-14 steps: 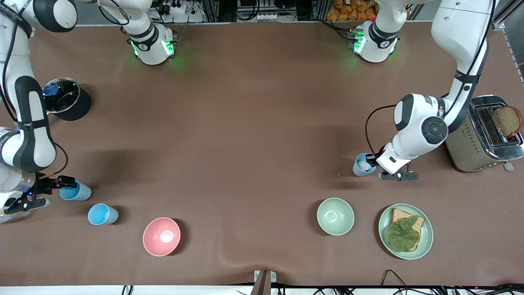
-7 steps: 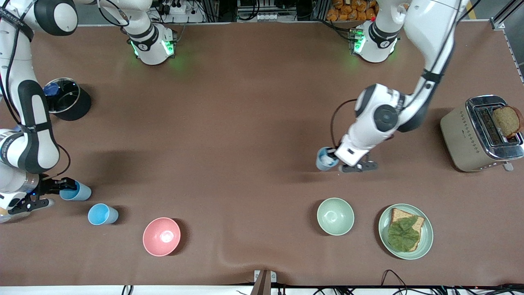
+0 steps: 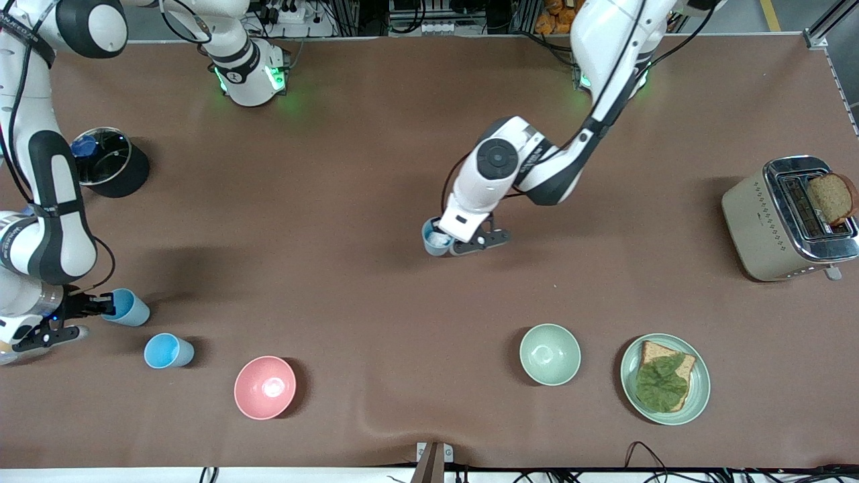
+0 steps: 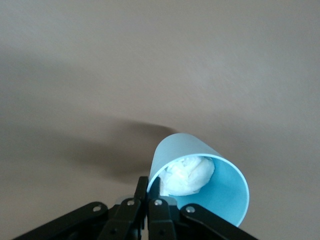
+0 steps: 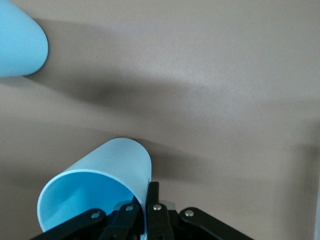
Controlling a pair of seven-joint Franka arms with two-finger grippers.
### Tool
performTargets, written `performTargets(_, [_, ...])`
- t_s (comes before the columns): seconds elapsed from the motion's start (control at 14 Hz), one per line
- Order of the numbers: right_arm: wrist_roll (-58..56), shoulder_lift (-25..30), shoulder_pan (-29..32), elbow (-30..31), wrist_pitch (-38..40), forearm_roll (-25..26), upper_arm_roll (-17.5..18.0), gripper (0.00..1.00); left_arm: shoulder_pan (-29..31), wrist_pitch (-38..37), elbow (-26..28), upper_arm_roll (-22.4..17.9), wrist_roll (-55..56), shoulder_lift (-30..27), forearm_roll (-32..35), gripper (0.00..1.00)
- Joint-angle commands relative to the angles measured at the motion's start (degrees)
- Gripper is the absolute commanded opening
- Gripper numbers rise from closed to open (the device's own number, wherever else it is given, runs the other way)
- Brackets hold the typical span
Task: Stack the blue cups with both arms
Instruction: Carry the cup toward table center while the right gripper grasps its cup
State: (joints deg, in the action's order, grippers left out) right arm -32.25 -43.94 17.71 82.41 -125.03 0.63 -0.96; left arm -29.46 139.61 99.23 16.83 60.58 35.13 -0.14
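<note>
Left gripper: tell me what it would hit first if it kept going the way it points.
Probably only bare table. The left gripper, shut on a blue cup with white stuff inside, points at open cloth; depth is unclear.

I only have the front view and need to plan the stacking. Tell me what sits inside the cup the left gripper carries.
Observer: The left wrist view shows a crumpled white wad lying inside the left cup.
Operator: Report how that cup is gripped.
Observer: The left gripper pinches the rim, with one finger inside the cup and one outside.
Operator: Now check the cup at the right arm's end.
Observer: In the right wrist view the right gripper pinches the rim of the right cup, and the part of its inside that shows holds nothing.
</note>
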Motion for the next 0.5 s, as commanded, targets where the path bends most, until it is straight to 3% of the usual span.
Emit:
performTargets(0.0, [0.1, 1.1, 0.0, -1.4, 4.2, -0.3, 1.1, 0.0, -5.2, -0.1, -5.6, -2.0, 4.9, 4.6, -0.4, 0.0])
performTargets(0.21, [2.1, 2.7, -0.7, -3.4, 12.1, -1.6, 3.6, 0.0, -6.6, -0.4, -5.6, -2.4, 7.0, 4.5, -0.3, 0.0])
performTargets(0.29, [4.4, 3.2, -1.4, -4.4, 15.3, -1.5, 4.6, 0.0, -6.6, -0.5, -5.6, -2.4, 7.2, 4.5, -0.3, 0.14])
performTargets(0.36, [8.9, 4.2, -3.0, -5.4, 19.0, -1.5, 5.4, 0.0, -6.6, -0.5, -5.5, -2.4, 7.7, 4.5, -0.4, 0.6])
performTargets(0.43, [14.2, 5.5, -5.3, -5.6, 22.3, -1.5, 6.0, 0.0, -6.5, -0.5, -5.6, -2.4, 9.7, 4.3, -0.4, 0.88])
